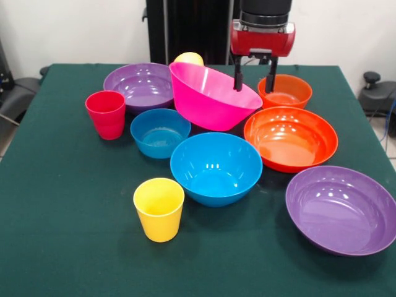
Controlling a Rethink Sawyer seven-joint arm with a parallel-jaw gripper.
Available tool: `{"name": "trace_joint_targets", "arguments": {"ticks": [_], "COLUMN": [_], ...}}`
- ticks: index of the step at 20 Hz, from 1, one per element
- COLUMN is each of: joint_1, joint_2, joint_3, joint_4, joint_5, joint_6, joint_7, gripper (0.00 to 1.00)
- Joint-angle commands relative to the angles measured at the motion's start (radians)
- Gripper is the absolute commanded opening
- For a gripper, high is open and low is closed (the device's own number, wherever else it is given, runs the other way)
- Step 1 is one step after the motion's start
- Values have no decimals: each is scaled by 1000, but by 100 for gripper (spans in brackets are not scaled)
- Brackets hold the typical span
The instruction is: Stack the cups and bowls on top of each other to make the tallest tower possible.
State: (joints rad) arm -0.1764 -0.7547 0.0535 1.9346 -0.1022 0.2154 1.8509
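The big pink bowl (210, 99) sits tilted at the table's middle back, its opening turned toward the right front. A yellow cup (189, 59) peeks out behind it. My gripper (254, 80) is open above the pink bowl's right rim, one finger over the bowl's inside and one over the small orange bowl (286, 91). Also on the table are a purple bowl (141, 83), a red-pink cup (106, 113), a small blue bowl (159, 132), a big blue bowl (216, 167), a big orange bowl (291, 137), a second purple bowl (340, 208) and a second yellow cup (159, 208). No tower shows.
The green table (62, 235) carries all the pieces. The robot's black pedestal (185, 31) stands at the far edge. Dark chair parts show beyond the left and right table edges.
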Motion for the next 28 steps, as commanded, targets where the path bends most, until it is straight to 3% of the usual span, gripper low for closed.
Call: {"name": "trace_joint_targets", "arguments": {"ticks": [1, 17, 28], "joint_1": [-7, -61, -42], "joint_2": [72, 166, 156], "joint_3": [62, 108, 97], "joint_4": [-1, -44, -39], "joint_5": [20, -16, -9], "joint_6": [51, -30, -33], "joint_7": [114, 80, 98], "gripper": [100, 100, 100]}}
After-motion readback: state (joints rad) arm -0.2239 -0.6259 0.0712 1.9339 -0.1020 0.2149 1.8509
